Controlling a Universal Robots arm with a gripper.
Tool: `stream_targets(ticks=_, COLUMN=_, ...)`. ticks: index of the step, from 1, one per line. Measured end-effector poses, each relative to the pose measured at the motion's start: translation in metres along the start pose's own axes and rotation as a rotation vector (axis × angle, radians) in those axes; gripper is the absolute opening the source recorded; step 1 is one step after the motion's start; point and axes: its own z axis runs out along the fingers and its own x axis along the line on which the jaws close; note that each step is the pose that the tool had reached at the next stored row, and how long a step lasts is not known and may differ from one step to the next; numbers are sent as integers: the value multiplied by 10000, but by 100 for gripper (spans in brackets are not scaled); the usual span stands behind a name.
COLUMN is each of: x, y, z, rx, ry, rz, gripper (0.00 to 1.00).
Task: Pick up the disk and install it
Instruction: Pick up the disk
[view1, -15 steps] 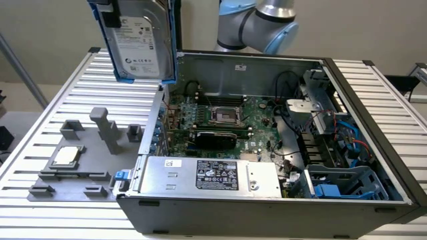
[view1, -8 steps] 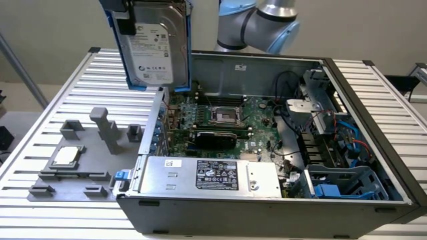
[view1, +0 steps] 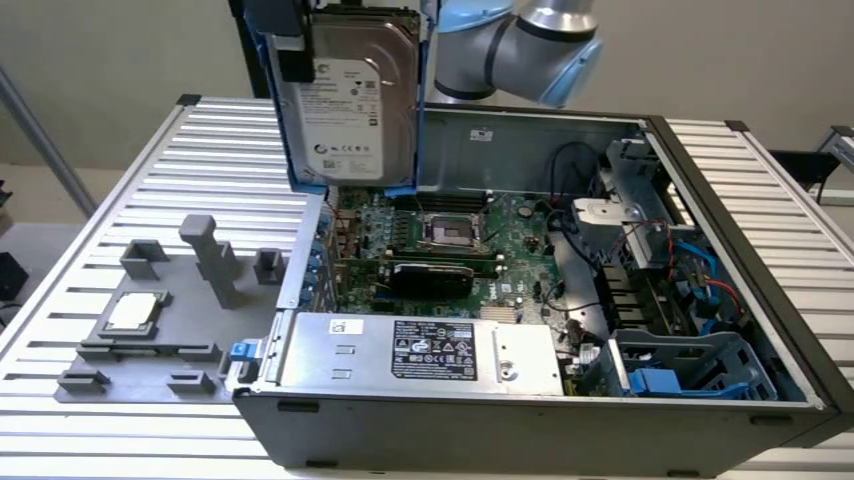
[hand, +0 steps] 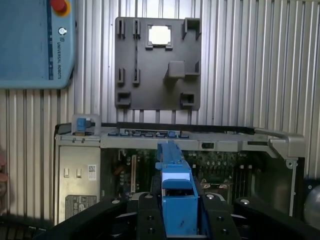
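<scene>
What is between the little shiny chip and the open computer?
A tall grey post stands there on the grey holder, as the exterior view shows.

Silver disk (view1: 350, 95), white label, blue rails, upright, airborne

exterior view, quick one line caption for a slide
robot arm holds the disk upright over the open computer case, grey parts tray alongside
</scene>
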Motion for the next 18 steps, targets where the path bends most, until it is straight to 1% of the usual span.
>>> stream_targets(ticks=18, x=219, y=-817, z=-27, rx=0, ry=1, rz=-2, gripper=33)
